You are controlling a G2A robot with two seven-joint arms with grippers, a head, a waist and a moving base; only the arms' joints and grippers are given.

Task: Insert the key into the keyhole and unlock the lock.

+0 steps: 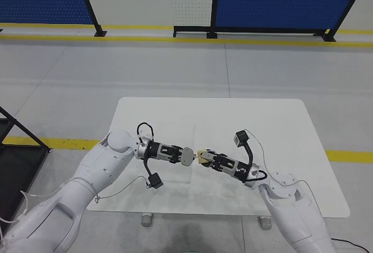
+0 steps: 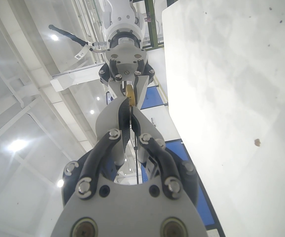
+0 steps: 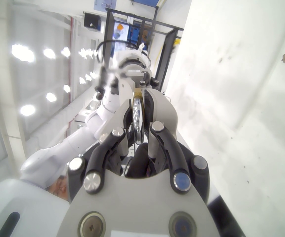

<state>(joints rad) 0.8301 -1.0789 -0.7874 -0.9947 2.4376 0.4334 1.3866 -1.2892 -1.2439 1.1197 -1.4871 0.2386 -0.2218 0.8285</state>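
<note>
Top view: left gripper (image 1: 189,156) pinches the key (image 2: 131,118), right gripper (image 1: 205,157) clamps the brass lock (image 2: 130,96) — both above the table (image 1: 287,126), tips meeting. Insertion depth unclear. Keep key square, push straight, then twist — lock mustn't slip.

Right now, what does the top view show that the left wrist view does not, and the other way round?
Only the top view: the whole table and the yellow floor lines. Only the left wrist view: the key, edge-on between the jaws of the left gripper. Both: the lock in the right gripper, tip to tip with the left.
</note>
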